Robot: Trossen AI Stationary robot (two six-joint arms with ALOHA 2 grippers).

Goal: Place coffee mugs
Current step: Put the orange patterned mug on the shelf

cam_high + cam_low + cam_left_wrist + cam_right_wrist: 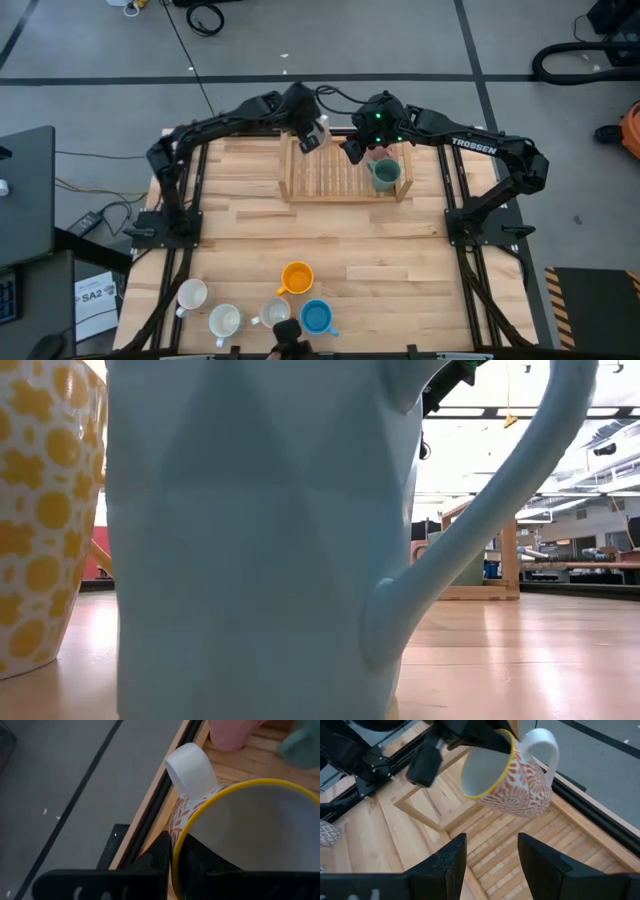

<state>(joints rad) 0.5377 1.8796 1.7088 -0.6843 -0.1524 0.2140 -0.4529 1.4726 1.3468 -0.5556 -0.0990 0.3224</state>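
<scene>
The left gripper [308, 135] pinches the rim of a white mug with an orange leaf pattern and yellow lip [512, 770], holding it tilted in the air above the wooden rack [300, 190] at about twelve o'clock on the table; with only one wall of the mug clamped, it could swing or slip out when lowered. The right gripper [487, 862] hangs with its fingers half open and empty just beside it, over the rack near the teal mug [384, 176], so the two arms could knock together. The other mugs, among them orange [297, 278] and blue [316, 318], wait around six o'clock.
</scene>
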